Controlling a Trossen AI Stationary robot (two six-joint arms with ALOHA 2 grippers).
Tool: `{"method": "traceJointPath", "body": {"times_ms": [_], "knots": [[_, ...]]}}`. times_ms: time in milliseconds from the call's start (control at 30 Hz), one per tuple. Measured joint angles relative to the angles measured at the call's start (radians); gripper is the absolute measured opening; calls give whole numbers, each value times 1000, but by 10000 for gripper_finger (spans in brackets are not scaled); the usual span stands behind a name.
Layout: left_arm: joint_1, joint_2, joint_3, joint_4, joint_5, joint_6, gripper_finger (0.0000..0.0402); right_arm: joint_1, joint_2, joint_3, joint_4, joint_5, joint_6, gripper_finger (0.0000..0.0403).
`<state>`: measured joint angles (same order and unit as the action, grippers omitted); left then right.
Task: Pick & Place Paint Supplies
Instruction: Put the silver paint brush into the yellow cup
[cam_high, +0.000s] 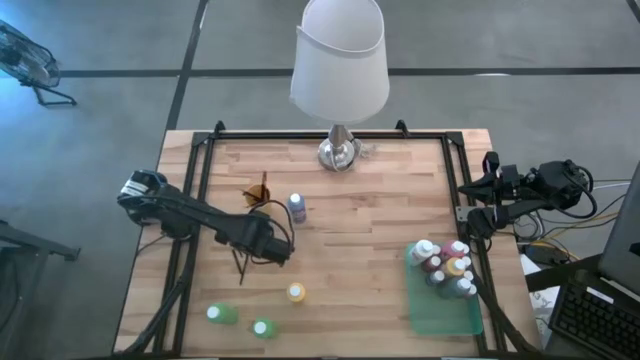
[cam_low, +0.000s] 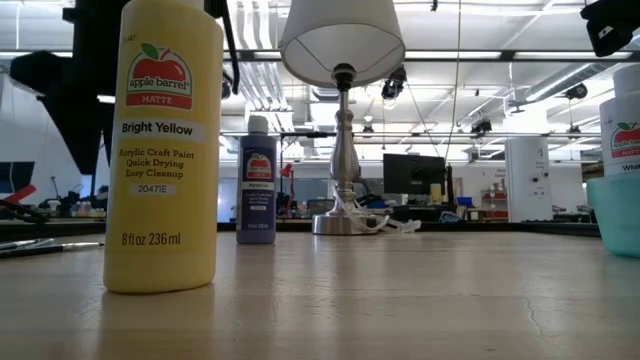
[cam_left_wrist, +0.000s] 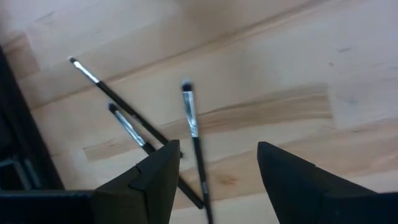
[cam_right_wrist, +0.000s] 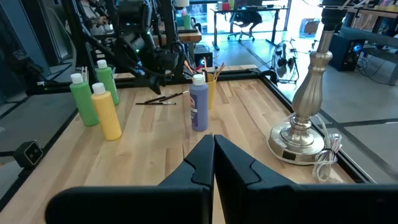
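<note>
up close, your yellow bottle (cam_low: 163, 150) reads "apple barrel matte, bright yellow, acrylic craft paint, 8 fl oz 236 ml". purple bottle (cam_low: 257, 185) stands near the lamp (cam_low: 343, 120), label unreadable. left gripper (cam_left_wrist: 214, 171) hangs released over three paintbrushes (cam_left_wrist: 193, 140) on the table (cam_high: 370, 215), one between its fingers. right gripper (cam_right_wrist: 213, 155) clenched, empty, at the right edge.

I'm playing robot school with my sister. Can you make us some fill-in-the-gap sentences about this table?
1. The bottle closest in the low view is labelled Bright ____.
2. The left end effector hovers open over three ____.
3. The lamp has a ____ shade.
4. Several bottles stand together in the ____ tray.

Missing words: Yellow; paintbrushes; white; green
</note>
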<state>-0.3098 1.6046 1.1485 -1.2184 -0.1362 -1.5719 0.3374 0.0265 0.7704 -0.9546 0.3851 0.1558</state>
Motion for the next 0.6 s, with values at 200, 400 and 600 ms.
{"method": "traceJointPath", "body": {"times_ms": [200,400,600], "knots": [[32,-3,-64,51,20,13,219,0,0,0,0,0,0,8],[68,-3,-111,137,27,86,219,0,0,0,0,0,0,8],[93,-3,-158,136,41,99,218,0,0,0,0,0,0,8]]}}
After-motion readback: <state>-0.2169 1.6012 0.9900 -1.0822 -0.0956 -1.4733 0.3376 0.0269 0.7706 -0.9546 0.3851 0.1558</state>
